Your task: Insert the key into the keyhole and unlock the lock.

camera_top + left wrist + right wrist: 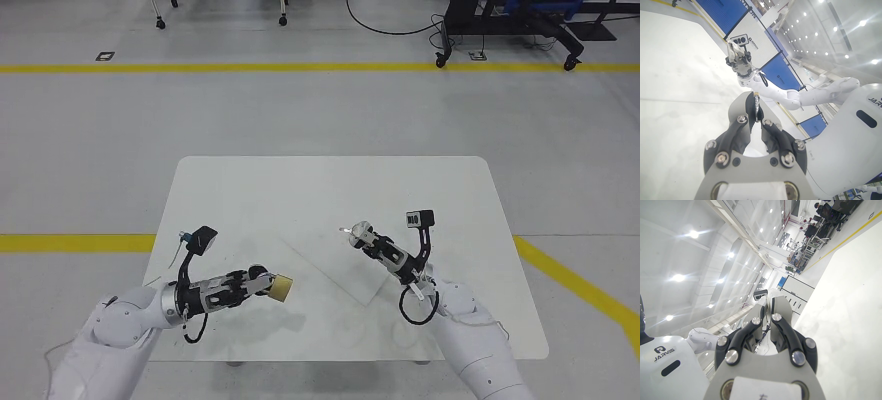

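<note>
**Left pincer** point(268, 284): closed on the lock point(283, 289). In the left wrist view the fingers point(738, 108) clamp the metal shackle point(756, 111) between them. A brass edge of the lock body shows just beyond the tips. In the top view the brass lock projects from the pincer toward the frame centre. It sits at lower left of centre, over the bench point(330, 185).

**Right pincer** point(358, 238): closed. In the right wrist view the jaws stand almost touching. In the top view a small pale key point(346, 232) projects from the tips toward the left of the frame. Its detail is too small to resolve. The pincer sits right of centre, over the bench.

**Relation:** lock and key are apart, with a gap between them. The two pincers point toward each other.
</note>
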Robot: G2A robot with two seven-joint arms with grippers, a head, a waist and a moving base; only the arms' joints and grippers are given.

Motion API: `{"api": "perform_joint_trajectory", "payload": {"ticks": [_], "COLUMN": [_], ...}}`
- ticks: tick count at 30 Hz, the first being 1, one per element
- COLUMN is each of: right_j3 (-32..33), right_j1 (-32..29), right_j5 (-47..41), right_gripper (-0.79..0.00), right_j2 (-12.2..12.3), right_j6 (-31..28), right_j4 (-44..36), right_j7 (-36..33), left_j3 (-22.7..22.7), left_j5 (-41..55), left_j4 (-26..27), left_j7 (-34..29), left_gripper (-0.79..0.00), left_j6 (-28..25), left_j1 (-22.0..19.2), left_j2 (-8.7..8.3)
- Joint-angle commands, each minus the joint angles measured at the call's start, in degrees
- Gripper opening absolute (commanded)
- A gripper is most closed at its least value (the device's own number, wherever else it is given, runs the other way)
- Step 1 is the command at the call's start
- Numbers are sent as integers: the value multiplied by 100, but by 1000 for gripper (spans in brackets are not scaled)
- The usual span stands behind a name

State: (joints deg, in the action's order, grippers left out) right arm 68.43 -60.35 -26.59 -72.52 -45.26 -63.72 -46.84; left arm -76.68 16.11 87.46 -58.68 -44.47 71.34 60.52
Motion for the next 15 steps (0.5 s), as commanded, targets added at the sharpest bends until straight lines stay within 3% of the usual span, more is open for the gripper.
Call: {"api": "perform_joint_trajectory", "payload": {"ticks": [1, 5, 8, 10, 12, 15], "right_j3": [-62, -270, -463, -545, -593, -645], "right_j1": [5, 222, 355, 406, 434, 465], "right_j5": [58, 211, 247, 249, 237, 243], "right_gripper": [-785, -785, -785, -785, -785, -785], "right_j2": [-8, -92, -167, -198, -221, -249], "right_j6": [322, 796, 889, 875, 830, 786], "right_j4": [-90, -50, 61, 127, 179, 230], "right_j7": [68, 600, 813, 832, 832, 877], "left_j3": [77, 653, 1280, 1579, 1844, 2140], "left_j5": [-128, 710, 2329, 3054, 3519, 3816], "left_j4": [-103, -808, -1715, -2430, -3031, -3669], "left_j7": [477, 851, 196, -272, -572, -767], "left_gripper": [-785, -785, -785, -785, -785, -785], "left_j6": [66, 318, 1445, 1913, 2084, 1883], "left_j1": [-42, -558, -1260, -1730, -2096, -2461], "left_j2": [37, 198, 389, 529, 682, 890]}}
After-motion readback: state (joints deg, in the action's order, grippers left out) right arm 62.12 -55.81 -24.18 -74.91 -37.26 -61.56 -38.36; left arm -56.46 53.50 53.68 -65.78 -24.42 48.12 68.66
